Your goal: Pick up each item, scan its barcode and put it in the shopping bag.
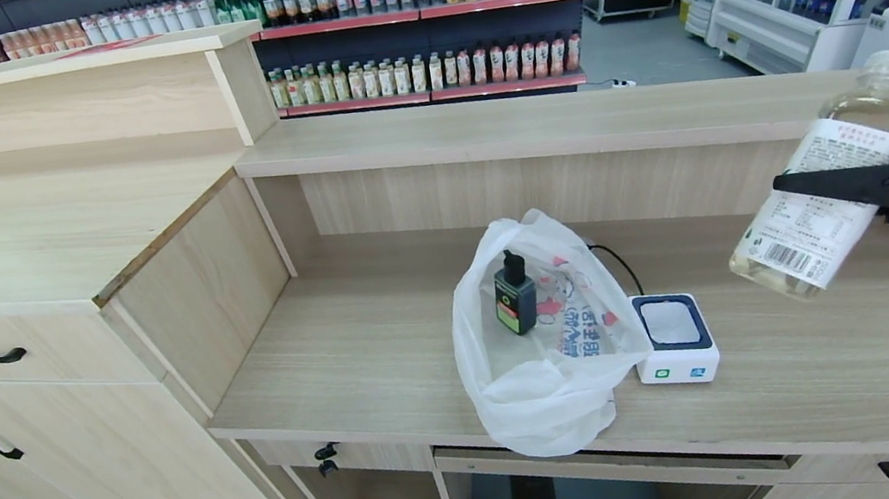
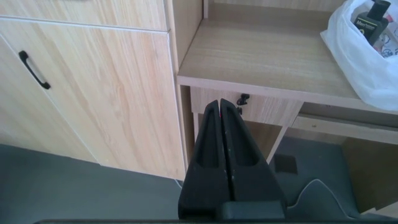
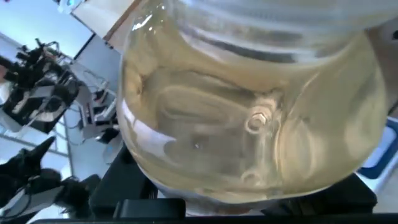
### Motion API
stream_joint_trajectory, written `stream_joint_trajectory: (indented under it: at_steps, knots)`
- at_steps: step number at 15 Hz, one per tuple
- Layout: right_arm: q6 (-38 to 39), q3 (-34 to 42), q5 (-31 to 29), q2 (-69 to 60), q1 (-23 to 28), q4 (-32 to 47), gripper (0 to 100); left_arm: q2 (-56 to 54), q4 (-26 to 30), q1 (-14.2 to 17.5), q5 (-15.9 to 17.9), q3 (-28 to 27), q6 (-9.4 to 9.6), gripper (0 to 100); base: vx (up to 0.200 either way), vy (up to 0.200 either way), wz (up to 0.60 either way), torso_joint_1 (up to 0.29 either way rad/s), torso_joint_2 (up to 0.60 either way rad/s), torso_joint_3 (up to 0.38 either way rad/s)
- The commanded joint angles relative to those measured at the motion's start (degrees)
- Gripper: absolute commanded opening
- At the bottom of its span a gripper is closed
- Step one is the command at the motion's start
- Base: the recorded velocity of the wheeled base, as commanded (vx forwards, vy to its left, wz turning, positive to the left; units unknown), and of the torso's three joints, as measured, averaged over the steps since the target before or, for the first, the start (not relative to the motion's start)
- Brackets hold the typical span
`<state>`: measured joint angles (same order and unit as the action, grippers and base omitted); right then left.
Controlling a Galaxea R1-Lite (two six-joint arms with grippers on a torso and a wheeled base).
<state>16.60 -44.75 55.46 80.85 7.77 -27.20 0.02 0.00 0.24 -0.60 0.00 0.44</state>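
Left: wooden cabinet [image 1: 57,400] with black handles. Left gripper [image 2: 221,109] hangs low before the cabinet front, below the counter [image 1: 353,341], fingers pressed together on nothing. Centre: white shopping bag [image 1: 537,415] lies open on the counter, its lower edge at the front lip; inside it stands a dark pump bottle [image 1: 516,299]. Just right of the bag, touching its side, sits the white scanner [image 1: 675,339], window facing up, a dark cable running behind it. Right: right gripper [image 1: 840,188] clasps a clear bottle [image 1: 800,243] of pale liquid, held in the air right of the scanner and apart from it, tilted cap up, base down, barcode label toward the head camera
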Motion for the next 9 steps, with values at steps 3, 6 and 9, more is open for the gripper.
stream_joint_trajectory:
  at_steps: [3,6,9]
  knots:
    - [1.4,-4.7,0.0,-8.6,-8.5,11.4,0,0.0,0.0,0.0,0.0,0.0,0.00,0,0.000,0.000,0.00,0.000,0.00,0.000]
    - [5.9,-5.4,0.2,-10.7,-13.0,11.4,0,0.0,0.0,0.0,0.0,0.0,0.00,0,0.000,0.000,0.00,0.000,0.00,0.000]
    - [7.4,-6.3,0.1,-12.6,-18.4,11.7,0,0.0,0.0,-0.1,0.0,0.0,0.00,0,0.000,0.000,0.00,0.000,0.00,0.000]
